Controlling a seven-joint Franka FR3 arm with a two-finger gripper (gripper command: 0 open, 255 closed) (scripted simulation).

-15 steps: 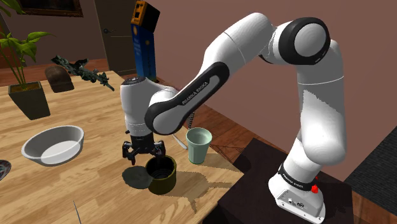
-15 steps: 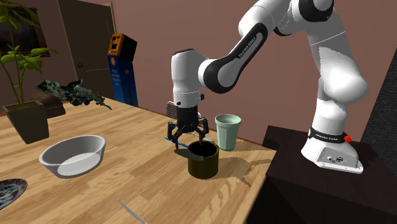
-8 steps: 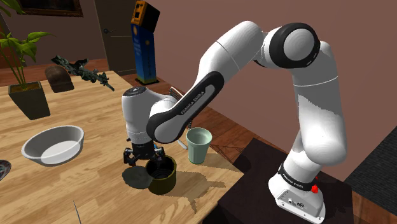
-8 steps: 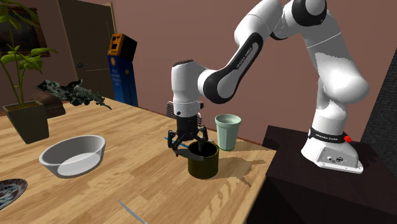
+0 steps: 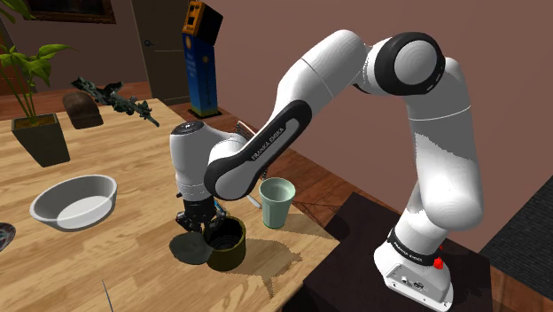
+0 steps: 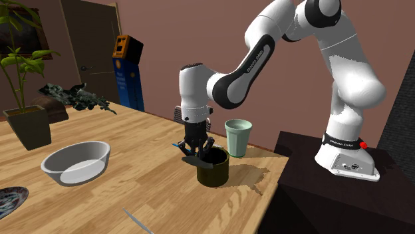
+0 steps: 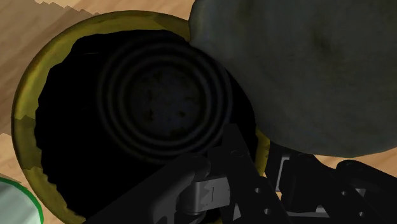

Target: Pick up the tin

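The tin (image 5: 228,250) is a dark olive open can standing upright near the wooden table's (image 5: 115,266) edge, with its round lid (image 5: 187,252) folded out flat beside it. My black gripper (image 5: 203,223) points straight down over the tin's (image 6: 213,171) rim on the lid side. In the wrist view one finger (image 7: 210,184) is inside the tin (image 7: 159,102) and the other finger (image 7: 302,184) is outside, next to the grey lid (image 7: 299,70). The gripper (image 7: 261,181) is shut on the tin's wall. The same gripper (image 6: 197,151) stands over the rim in the second exterior view.
A pale green cup (image 5: 276,202) stands close behind the tin, towards the stand (image 5: 354,257). A grey bowl (image 5: 75,200) lies further out on the table. A potted plant (image 5: 35,133), a dark model (image 5: 115,96) and a blue box (image 5: 201,62) are at the far side.
The gripper came down onto the tin's rim and its spread fingers drew together on the wall. The tin has not moved.
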